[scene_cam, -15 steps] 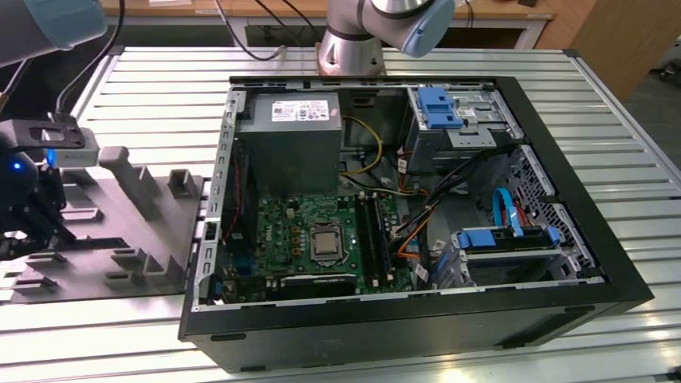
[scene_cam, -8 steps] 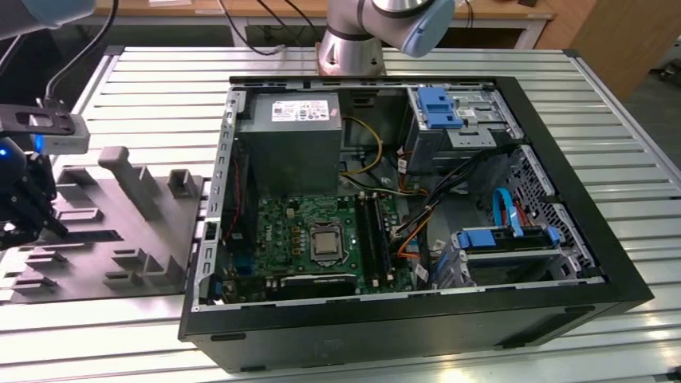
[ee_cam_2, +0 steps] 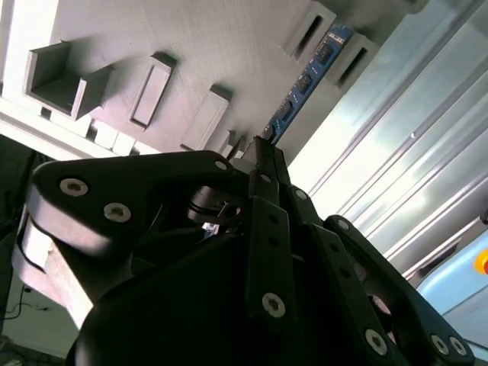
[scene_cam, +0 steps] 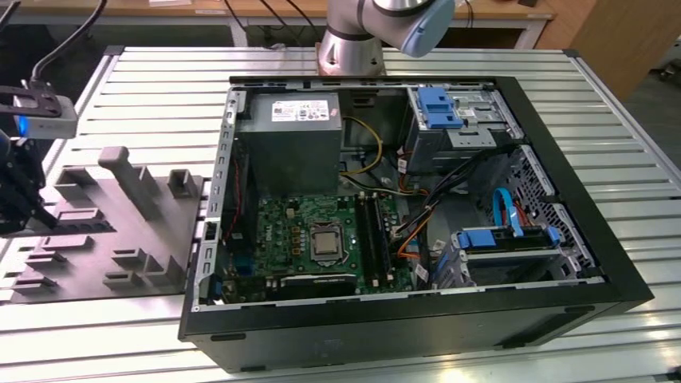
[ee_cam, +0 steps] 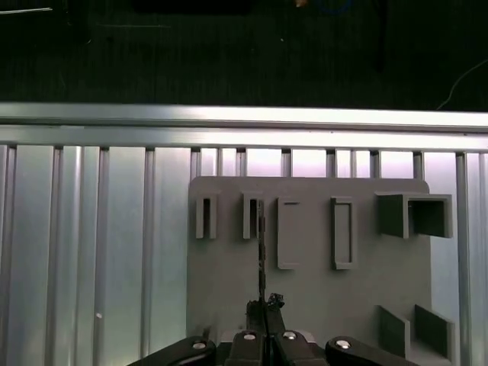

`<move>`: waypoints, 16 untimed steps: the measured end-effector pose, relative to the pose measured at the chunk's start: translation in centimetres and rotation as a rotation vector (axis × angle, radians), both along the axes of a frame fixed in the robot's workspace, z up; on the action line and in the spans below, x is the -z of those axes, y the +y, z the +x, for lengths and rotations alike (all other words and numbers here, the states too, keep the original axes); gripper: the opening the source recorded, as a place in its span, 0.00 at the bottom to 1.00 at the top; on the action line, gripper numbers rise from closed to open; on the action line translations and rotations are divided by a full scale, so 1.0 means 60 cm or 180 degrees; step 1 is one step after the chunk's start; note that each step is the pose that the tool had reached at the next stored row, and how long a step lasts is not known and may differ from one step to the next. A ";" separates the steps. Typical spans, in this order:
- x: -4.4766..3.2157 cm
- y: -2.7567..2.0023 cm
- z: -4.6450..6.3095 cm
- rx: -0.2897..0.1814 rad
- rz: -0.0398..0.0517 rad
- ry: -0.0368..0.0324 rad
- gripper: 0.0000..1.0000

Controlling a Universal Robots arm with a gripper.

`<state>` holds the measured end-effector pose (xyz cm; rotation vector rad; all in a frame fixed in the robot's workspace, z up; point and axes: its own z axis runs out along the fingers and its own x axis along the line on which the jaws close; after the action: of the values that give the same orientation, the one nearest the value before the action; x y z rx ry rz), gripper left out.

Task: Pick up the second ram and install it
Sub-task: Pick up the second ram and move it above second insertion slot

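The second ram [ee_cam_2: 309, 76] is a narrow blue-black strip with small dark chips, standing on edge at the grey fixture [ee_cam_2: 191, 46] between its slotted holders. In the first wrist view the second ram [ee_cam: 261, 252] is a thin dark line running from a slot to my gripper [ee_cam: 264, 305]. The fingers are closed together on its near end. In the exterior view my gripper [scene_cam: 24, 215] hangs over the fixture [scene_cam: 107, 231] at the exterior view's left, well away from the green motherboard [scene_cam: 309, 231] and its long black slots [scene_cam: 372, 231].
The open black computer case [scene_cam: 596, 263] lies on the slatted metal table [scene_cam: 149, 96], with a grey power supply [scene_cam: 287, 136], blue drive brackets [scene_cam: 436, 108] and loose cables [scene_cam: 426, 207] inside. Several raised holders [scene_cam: 127, 179] stand on the fixture.
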<state>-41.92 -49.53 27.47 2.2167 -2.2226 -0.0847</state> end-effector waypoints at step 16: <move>-0.068 0.0000 0.000 0.0000 0.0014 -0.0004 0.12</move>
<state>-41.89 -49.53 31.54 2.2195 -2.2252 -0.0882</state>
